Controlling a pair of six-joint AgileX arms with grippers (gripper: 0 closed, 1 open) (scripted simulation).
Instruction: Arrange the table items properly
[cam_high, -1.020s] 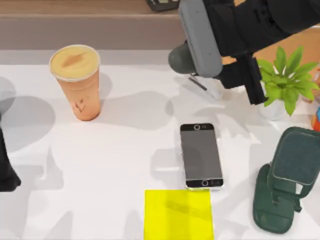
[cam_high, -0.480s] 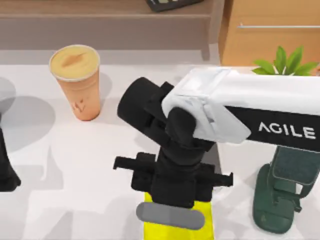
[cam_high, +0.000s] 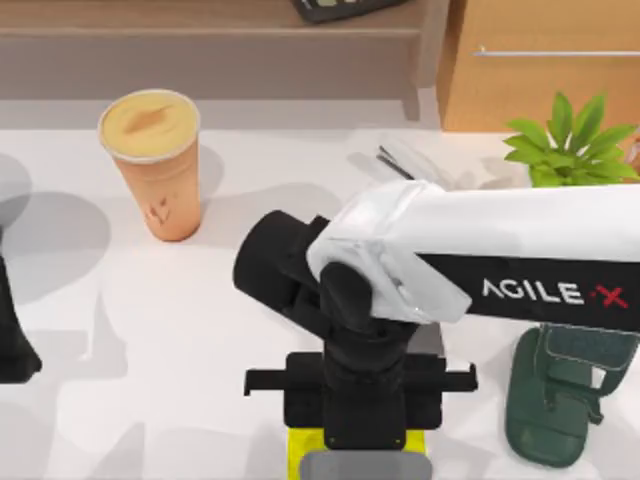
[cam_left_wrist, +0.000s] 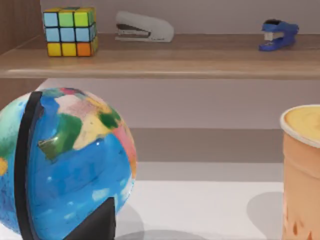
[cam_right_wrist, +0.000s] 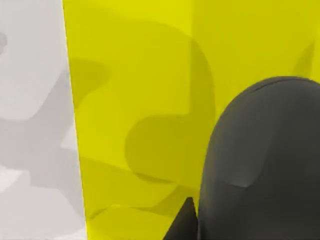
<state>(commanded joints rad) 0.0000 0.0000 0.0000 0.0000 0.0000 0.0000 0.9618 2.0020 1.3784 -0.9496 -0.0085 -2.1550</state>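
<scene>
1. Two arms are at the wide white tabletop (cam_high: 200, 330): my right arm reaches in from the top view's right edge, its black wrist turned down over the bright yellow square mat (cam_right_wrist: 140, 100) at the front centre.
2. Right gripper (cam_high: 362, 455): it hangs over the mat, and I cannot tell whether it is released or clenched. In the right wrist view a small dark grey rounded computer mouse (cam_right_wrist: 262, 160) sits close under the camera, above the yellow mat.
3. Tall orange-tan lidded drink cup (cam_high: 153, 160): it stands upright at the back left of the table, well apart from the right arm.
4. Dark green phone stand (cam_high: 550, 400): it stands at the front right, partly under the arm.
5. Small green potted plant (cam_high: 565, 150): it stands at the back right.
6. Left arm: parked at the table's left edge, its wrist view facing a colourful globe (cam_left_wrist: 65, 165) beside the cup.
</scene>
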